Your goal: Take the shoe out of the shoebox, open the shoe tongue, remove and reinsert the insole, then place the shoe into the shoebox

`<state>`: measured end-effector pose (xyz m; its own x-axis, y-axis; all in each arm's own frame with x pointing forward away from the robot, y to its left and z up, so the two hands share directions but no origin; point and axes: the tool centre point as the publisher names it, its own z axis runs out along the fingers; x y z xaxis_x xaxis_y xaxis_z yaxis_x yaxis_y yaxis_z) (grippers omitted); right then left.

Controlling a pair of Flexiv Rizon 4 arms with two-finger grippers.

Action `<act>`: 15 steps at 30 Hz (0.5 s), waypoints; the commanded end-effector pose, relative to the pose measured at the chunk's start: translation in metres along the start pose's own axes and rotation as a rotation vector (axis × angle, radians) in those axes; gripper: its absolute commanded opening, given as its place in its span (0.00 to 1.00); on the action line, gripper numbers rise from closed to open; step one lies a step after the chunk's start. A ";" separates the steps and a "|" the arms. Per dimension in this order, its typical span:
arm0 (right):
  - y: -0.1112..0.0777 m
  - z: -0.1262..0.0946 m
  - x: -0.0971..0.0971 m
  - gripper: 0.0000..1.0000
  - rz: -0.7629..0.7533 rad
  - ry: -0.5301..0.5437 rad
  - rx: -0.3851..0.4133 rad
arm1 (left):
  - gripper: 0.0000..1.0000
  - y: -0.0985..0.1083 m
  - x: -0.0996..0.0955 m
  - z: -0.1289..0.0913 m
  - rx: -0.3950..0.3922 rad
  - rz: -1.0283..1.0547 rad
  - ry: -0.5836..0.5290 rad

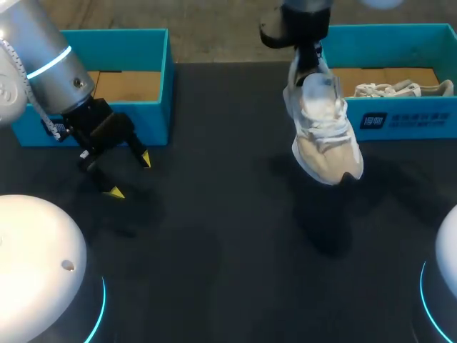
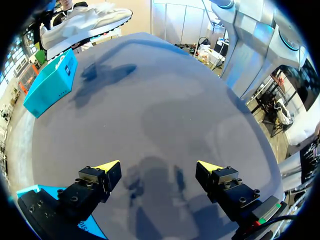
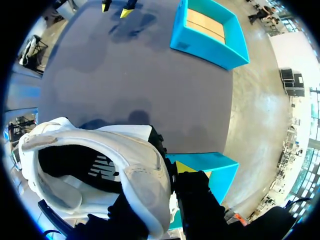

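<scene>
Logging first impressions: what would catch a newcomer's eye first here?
A white shoe hangs above the table, held at its heel end by the right arm's jaws, before the right shoebox, where a second shoe lies. The left arm's jaws stand open near the empty left shoebox.

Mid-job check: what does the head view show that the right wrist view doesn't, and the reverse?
Only the head view: a second shoe lying in the right shoebox, and the held shoe hanging toe down above the table. Only the right wrist view: the held shoe's dark inside, seen through its opening. Both: the right gripper shut on the held shoe, the open left gripper, and the empty left shoebox.
</scene>
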<state>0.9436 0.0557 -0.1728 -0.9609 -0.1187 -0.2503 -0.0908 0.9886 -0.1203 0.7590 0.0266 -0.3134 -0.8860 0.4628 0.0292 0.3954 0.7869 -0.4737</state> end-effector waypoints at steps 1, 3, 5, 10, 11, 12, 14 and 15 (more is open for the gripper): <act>-0.002 -0.001 0.001 0.00 -0.002 -0.002 -0.005 | 1.00 0.000 0.001 0.000 -0.003 0.000 0.000; -0.002 -0.001 0.001 0.00 -0.002 -0.002 -0.005 | 1.00 0.000 0.001 0.000 -0.003 0.000 0.000; -0.002 -0.001 0.001 0.00 -0.002 -0.002 -0.005 | 1.00 0.000 0.001 0.000 -0.003 0.000 0.000; -0.003 0.003 -0.007 0.00 0.053 0.030 0.015 | 1.00 0.000 0.001 0.000 -0.003 0.000 0.000; -0.006 0.002 -0.012 0.00 0.055 0.023 0.008 | 1.00 0.000 0.001 0.000 -0.003 0.000 0.000; -0.009 0.000 -0.016 0.00 0.058 0.002 0.003 | 1.00 0.000 0.001 0.000 -0.003 0.000 0.000; -0.018 -0.005 -0.027 0.00 0.074 -0.008 0.020 | 1.00 0.000 0.001 0.000 -0.003 0.000 0.000; -0.024 -0.007 -0.033 0.00 0.083 -0.017 0.028 | 1.00 0.000 0.001 0.000 -0.003 0.000 0.000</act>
<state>0.9652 0.0412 -0.1663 -0.9568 -0.0412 -0.2877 -0.0068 0.9928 -0.1198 0.7590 0.0266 -0.3133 -0.8860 0.4628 0.0292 0.3954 0.7869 -0.4737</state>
